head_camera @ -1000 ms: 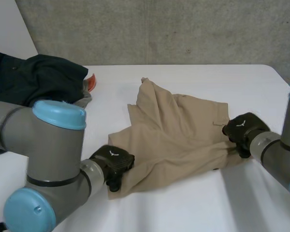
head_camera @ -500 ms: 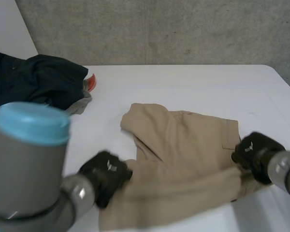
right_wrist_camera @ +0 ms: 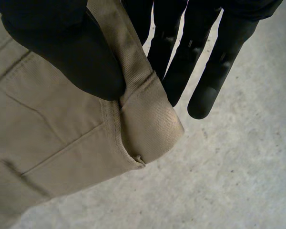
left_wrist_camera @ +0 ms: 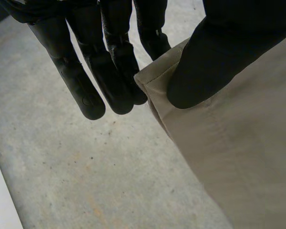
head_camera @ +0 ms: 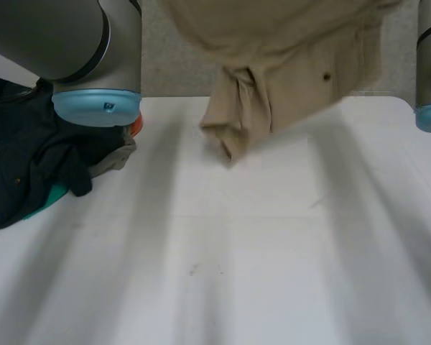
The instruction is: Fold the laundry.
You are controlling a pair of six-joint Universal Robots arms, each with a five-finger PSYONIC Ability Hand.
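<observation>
White table (head_camera: 237, 273) under tan shorts (head_camera: 287, 57), aloft; left hand (left_wrist_camera: 229, 43) & right hand (right_wrist_camera: 62, 47) w/ thumb-finger pinch on corners.

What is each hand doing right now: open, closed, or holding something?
Left hand: shut on the tan garment, pinching a corner.
Right hand: shut on the tan garment, pinching its waistband end.

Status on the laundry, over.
Left hand pinching shorts corner; right hand pinching waistband end. Shorts hang above table. Dark pile at left, clear.
</observation>
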